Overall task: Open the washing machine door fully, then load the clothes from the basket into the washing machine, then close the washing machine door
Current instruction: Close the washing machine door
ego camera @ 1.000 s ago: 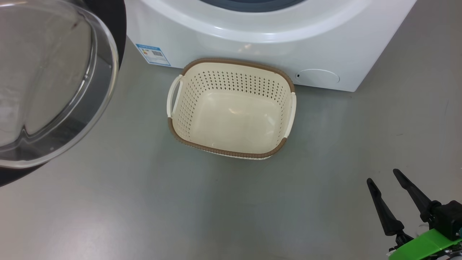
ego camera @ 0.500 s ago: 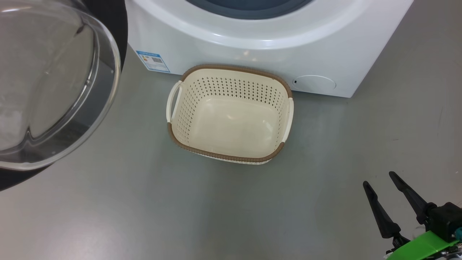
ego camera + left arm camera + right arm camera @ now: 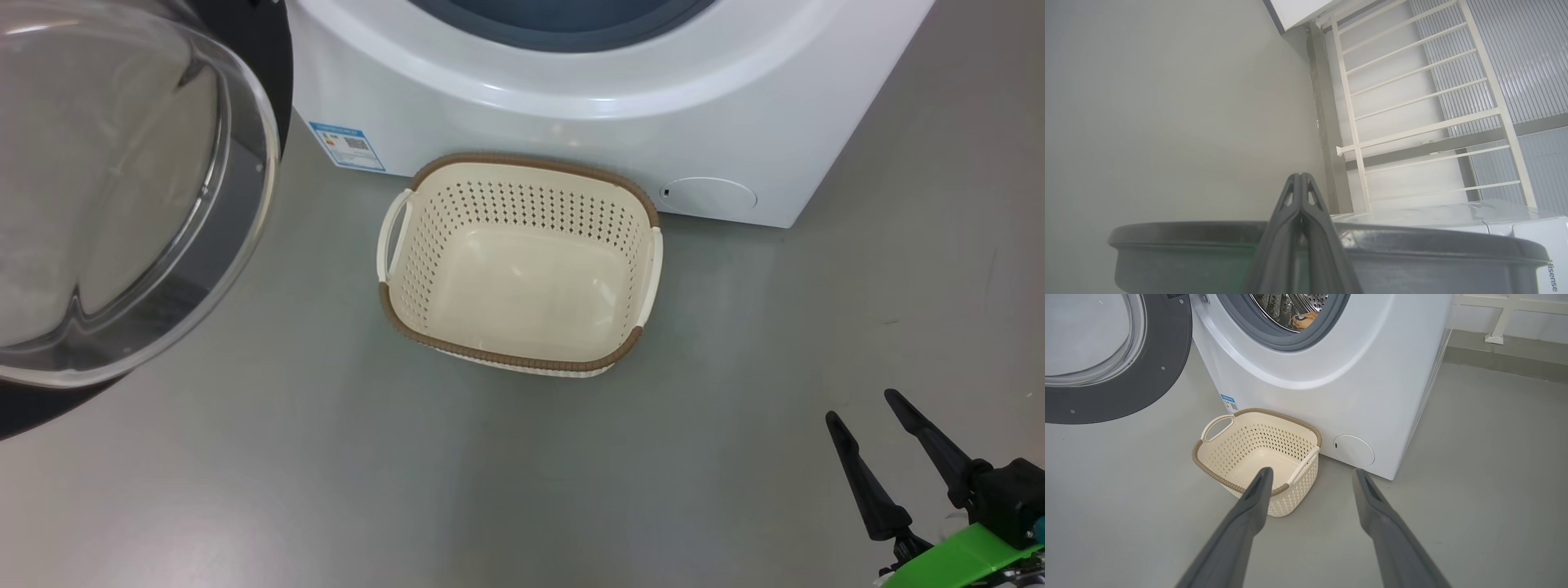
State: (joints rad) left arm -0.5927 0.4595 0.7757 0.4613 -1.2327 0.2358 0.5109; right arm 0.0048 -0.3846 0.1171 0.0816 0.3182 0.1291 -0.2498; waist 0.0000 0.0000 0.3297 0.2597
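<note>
At lower right of the head view, the right gripper (image 3: 862, 407) is held wide open, empty. The left gripper (image 3: 1300, 179) is pressed shut by the washing machine door (image 3: 122, 204). Mid-frame, the basket (image 3: 506, 359) is seen empty. In the right wrist view, the clothes (image 3: 1300, 320) are seen inside the washing machine (image 3: 571, 122). Loading looks done; next the door must be pushed shut.

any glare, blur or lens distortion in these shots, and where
Head view: sharp, with glare streaks on the glass of the washing machine door and a highlight on the washing machine. Left wrist view: hazy, washed out, the shut left pincer soft. Right wrist view: slight wide-angle bowing of the machine's edge, the right pincer blurred.
</note>
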